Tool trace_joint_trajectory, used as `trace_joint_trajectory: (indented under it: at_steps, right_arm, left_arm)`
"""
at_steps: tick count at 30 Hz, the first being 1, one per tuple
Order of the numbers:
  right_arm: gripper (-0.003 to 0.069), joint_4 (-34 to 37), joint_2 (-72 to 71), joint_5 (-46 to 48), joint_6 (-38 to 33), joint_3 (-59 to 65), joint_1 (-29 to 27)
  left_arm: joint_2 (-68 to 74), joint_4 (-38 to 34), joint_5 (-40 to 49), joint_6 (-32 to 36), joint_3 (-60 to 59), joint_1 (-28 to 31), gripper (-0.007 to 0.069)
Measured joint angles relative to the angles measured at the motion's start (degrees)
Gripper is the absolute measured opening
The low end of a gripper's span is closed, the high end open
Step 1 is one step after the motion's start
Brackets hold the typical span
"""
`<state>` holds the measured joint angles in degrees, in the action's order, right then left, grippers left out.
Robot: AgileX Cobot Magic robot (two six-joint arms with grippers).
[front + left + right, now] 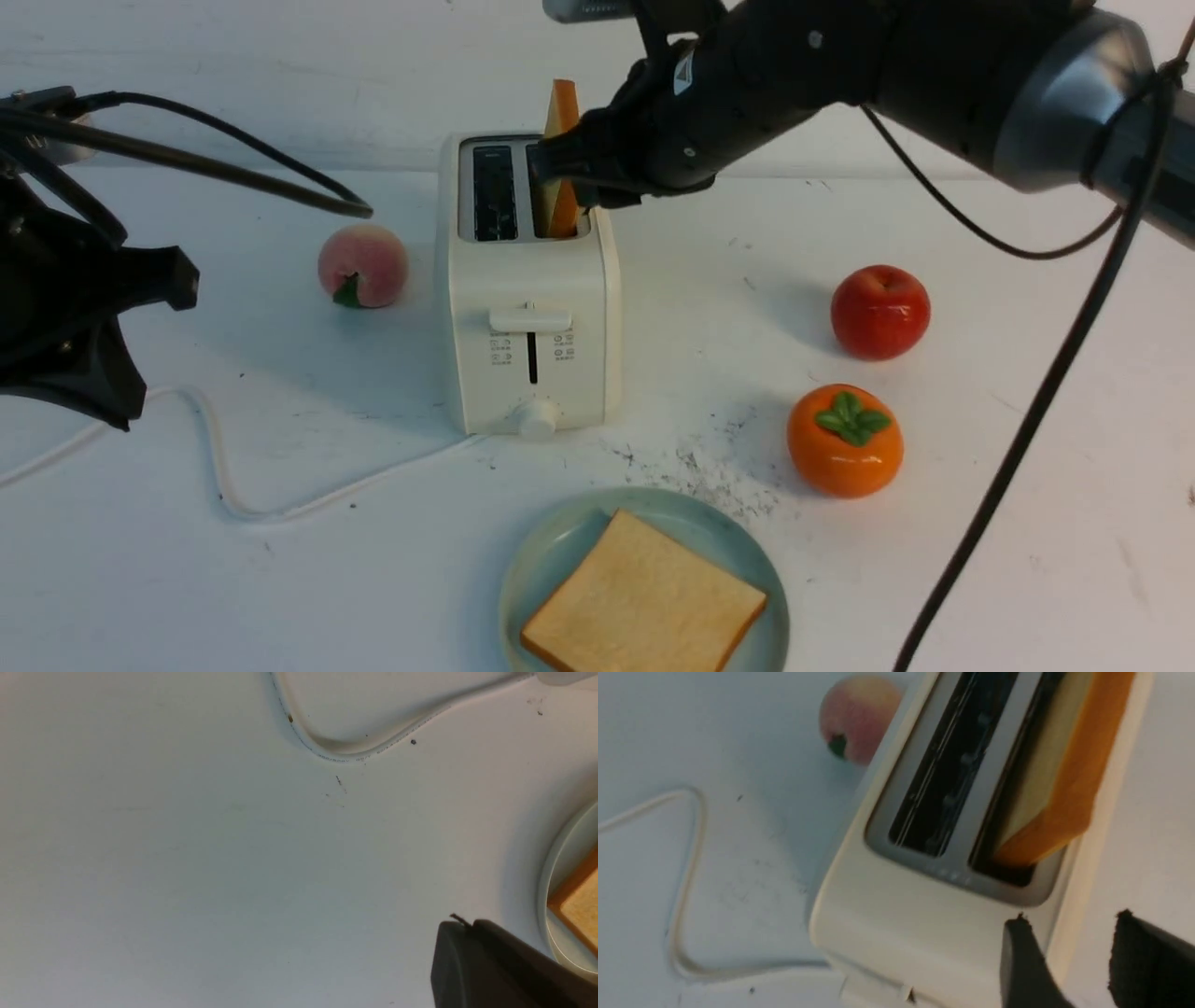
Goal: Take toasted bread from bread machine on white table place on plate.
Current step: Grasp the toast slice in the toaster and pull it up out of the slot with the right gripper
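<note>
The bread machine (527, 308) stands mid-table on the white table (980, 523). One slice of toasted bread (561, 140) stands upright in its right slot, and the left slot is empty. My right gripper (565, 177) is open and empty, hovering at the toaster's top beside that slice. In the right wrist view its fingers (1027, 956) straddle the toaster's edge (1069, 933), short of the slice (1069, 779). A second slice (644, 597) lies flat on the plate (551, 551). My left gripper (112, 401) is shut and empty, raised at the far left (460, 924).
A peach (362, 265) sits left of the toaster. A red apple (879, 311) and an orange persimmon (844, 439) sit to its right. The white cord (224, 485) loops across the table at front left. Dark crumbs (709, 467) are scattered above the plate.
</note>
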<state>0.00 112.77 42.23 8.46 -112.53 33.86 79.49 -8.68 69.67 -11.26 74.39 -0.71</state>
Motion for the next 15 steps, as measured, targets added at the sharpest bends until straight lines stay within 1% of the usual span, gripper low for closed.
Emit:
trace_joint_trajectory:
  at_steps: [2,3,4,5,10,13,15]
  right_arm:
    - [0.0370,-1.51,0.45,-2.44,2.67,-0.08,0.00]
    - [0.0375,-1.51,0.45,-2.69,2.87,-0.08,0.00]
    - [0.0406,-1.98,1.12,-4.84,4.29,-0.13,0.00]
    - [0.0415,-1.98,1.62,-5.96,4.94,-0.13,0.02]
    - [0.0425,-1.98,4.49,-10.68,5.96,-0.13,0.07]
    - [0.0425,-1.98,6.04,-11.98,6.02,-0.13,0.07]
    - [0.0413,-1.98,6.95,-12.86,6.02,-0.13,0.07]
  left_arm:
    - [0.00,0.00,-0.19,0.00,0.00,0.00,-0.0014]
    - [0.00,0.00,-0.18,0.00,0.00,0.00,-0.0014]
    - [0.00,0.00,-0.30,0.00,0.00,0.00,-0.0014]
    - [0.00,0.00,-0.30,0.00,0.00,0.00,-0.0014]
    - [0.00,0.00,-0.30,0.00,0.00,0.00,-0.0013]
    - [0.00,0.00,-0.20,0.00,0.00,0.00,-0.0013]
    - [0.00,0.00,-0.15,0.00,0.00,0.00,-0.0013]
